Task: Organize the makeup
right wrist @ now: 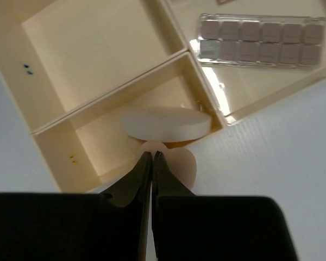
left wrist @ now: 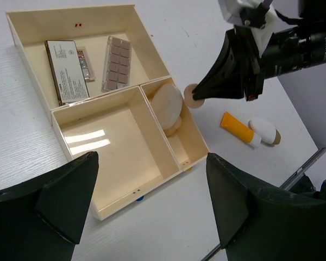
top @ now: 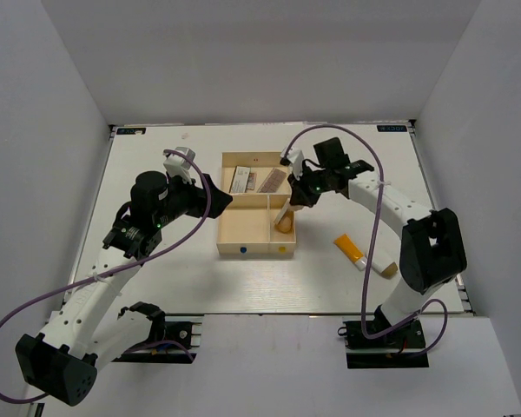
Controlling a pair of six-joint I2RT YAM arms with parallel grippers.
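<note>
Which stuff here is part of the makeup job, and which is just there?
Job: labelled palette, brown-squared palette, round pad, sponge under it, pinched sponge (right claw), orange tube, white bottle, wooden tray.
Just there: table.

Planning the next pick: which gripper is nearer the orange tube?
Right. The right gripper hangs over the wooden tray's right edge, toward the orange tube; the left gripper sits at its left edge.

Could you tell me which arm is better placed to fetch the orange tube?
Right, probably: the orange tube lies on its side of the tray; the left fingers hover open across the tray.
</note>
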